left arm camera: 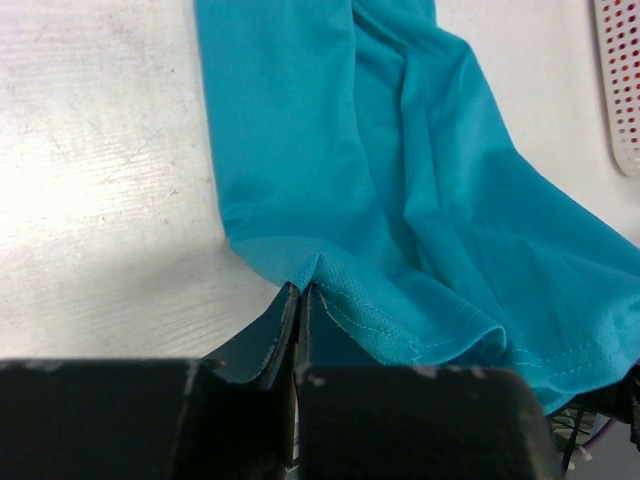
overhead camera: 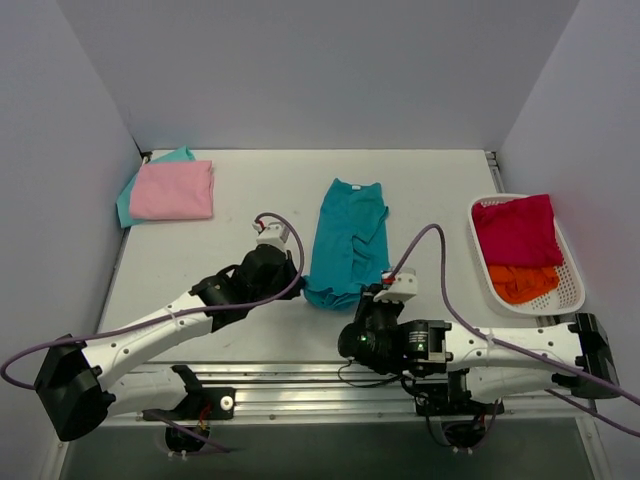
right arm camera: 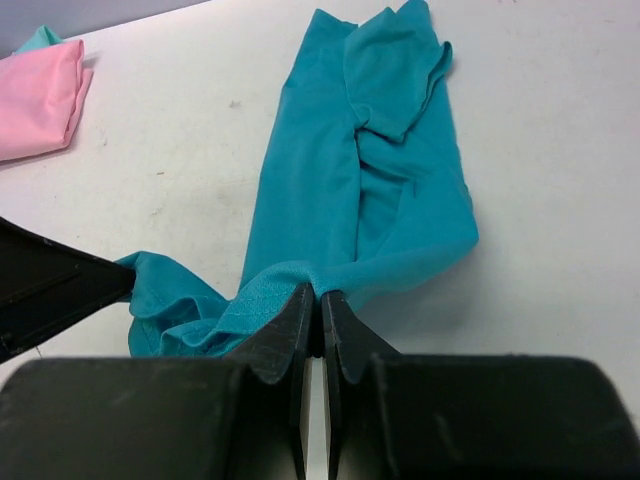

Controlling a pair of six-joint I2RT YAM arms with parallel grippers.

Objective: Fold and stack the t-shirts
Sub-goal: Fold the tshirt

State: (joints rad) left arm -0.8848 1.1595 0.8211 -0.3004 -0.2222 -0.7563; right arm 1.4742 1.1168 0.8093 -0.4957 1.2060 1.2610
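The large teal t-shirt (overhead camera: 345, 240) lies lengthwise in the middle of the table, folded narrow. My left gripper (overhead camera: 290, 275) is shut on its near left hem corner, seen in the left wrist view (left arm camera: 300, 290). My right gripper (overhead camera: 378, 292) is shut on its near right hem, seen in the right wrist view (right arm camera: 320, 295). The teal shirt shows in both wrist views (left arm camera: 400, 180) (right arm camera: 370, 170). A folded pink t-shirt (overhead camera: 172, 190) lies at the far left on a light mint-teal one (overhead camera: 175, 155). Crimson (overhead camera: 517, 230) and orange (overhead camera: 522, 282) shirts sit in the basket.
A white perforated basket (overhead camera: 572, 262) stands at the right edge of the table; its rim shows in the left wrist view (left arm camera: 618, 90). Grey walls close in the table on the left, back and right. Cables loop over both arms.
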